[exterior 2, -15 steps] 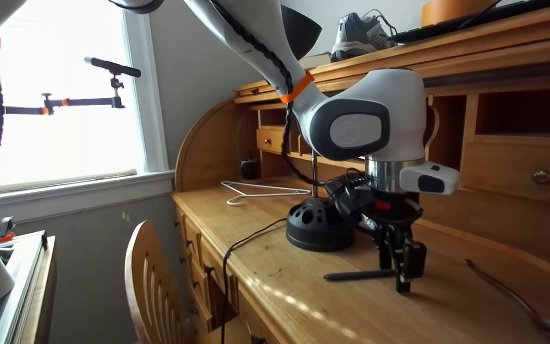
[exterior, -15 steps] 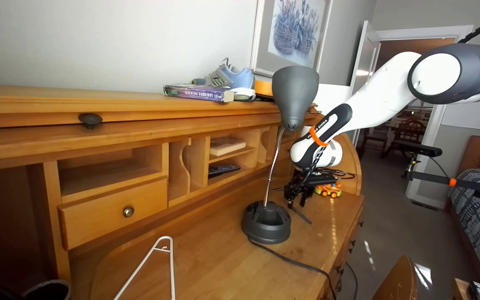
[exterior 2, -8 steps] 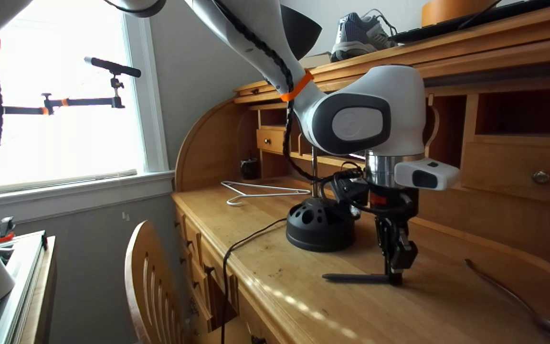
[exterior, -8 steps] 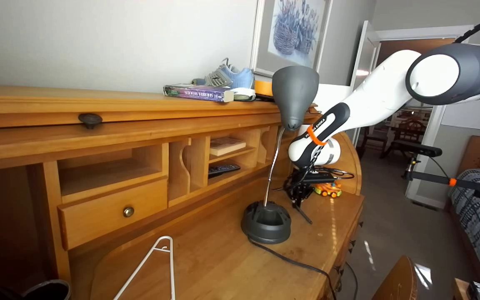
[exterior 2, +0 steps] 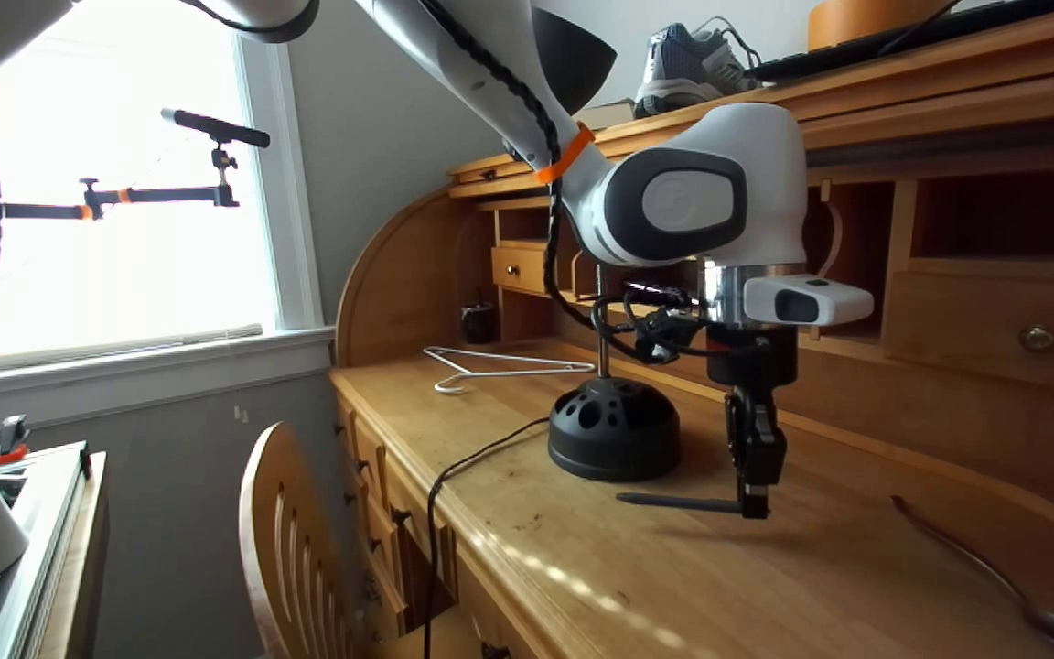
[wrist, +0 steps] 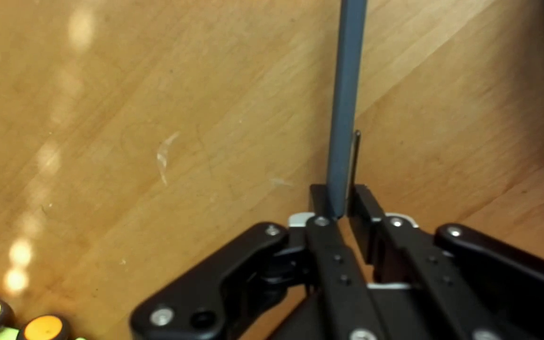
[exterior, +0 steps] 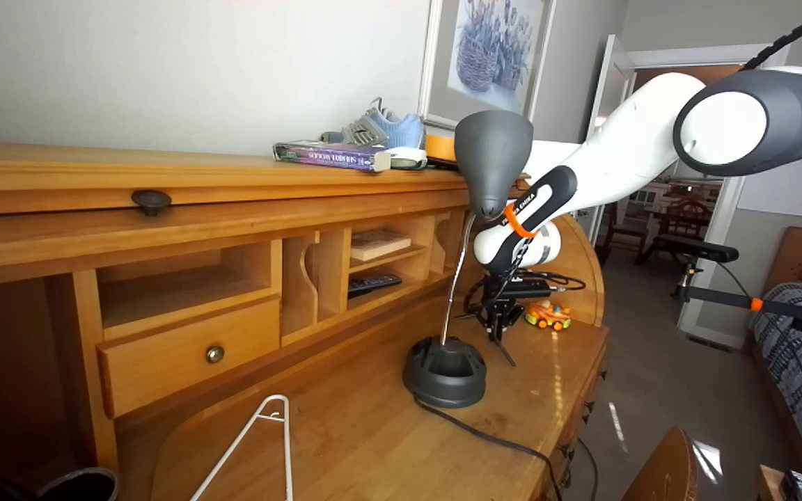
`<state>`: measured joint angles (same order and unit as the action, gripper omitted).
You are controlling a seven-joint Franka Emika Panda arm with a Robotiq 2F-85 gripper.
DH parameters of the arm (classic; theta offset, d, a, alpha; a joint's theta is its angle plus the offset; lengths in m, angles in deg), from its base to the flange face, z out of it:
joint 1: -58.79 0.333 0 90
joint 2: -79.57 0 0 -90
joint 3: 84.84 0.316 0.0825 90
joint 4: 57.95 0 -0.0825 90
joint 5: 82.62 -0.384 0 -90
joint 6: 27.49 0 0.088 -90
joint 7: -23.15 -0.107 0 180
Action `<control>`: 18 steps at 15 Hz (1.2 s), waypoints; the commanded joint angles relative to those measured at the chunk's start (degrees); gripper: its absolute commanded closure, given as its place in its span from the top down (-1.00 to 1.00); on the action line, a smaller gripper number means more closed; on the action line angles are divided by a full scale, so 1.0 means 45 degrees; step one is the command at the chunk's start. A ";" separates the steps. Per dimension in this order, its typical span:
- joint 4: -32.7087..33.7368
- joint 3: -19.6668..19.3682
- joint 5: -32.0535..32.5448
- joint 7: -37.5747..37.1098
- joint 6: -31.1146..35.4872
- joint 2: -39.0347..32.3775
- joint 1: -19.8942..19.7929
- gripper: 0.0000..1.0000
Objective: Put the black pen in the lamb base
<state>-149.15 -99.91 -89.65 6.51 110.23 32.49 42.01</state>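
Above the wooden desk (exterior 2: 536, 499), held the black pen (exterior 2: 678, 502) by one end, pinched tight in the gripper (wrist: 340, 199), near the hollow, holey lamp base (exterior 2: 614, 450). In the upper cubby (exterior: 422, 232), saw a book (exterior: 379, 243), and in the cubby below (exterior: 411, 270), a remote (exterior: 373, 282). Also saw a dark cup (exterior 2: 478, 326), too dim inside to tell more.

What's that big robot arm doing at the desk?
The robot arm is holding a black pen by one end in its gripper. The pen sticks out sideways and looks to be just above the desk. It's supposed to go in the lamp base, the round black thing with holes standing nearby, but it isn't in there yet.
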 commanded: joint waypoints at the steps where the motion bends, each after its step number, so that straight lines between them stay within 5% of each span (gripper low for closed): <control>1: -0.0631 -0.0395 0.0453 -0.0220 0.0771 0.0593 0.0546 -0.92; 18: -0.5373 -0.0438 0.1273 0.0222 0.4597 0.4270 0.1596 -0.92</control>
<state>-166.31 -101.43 -84.52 7.88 125.92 46.83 48.03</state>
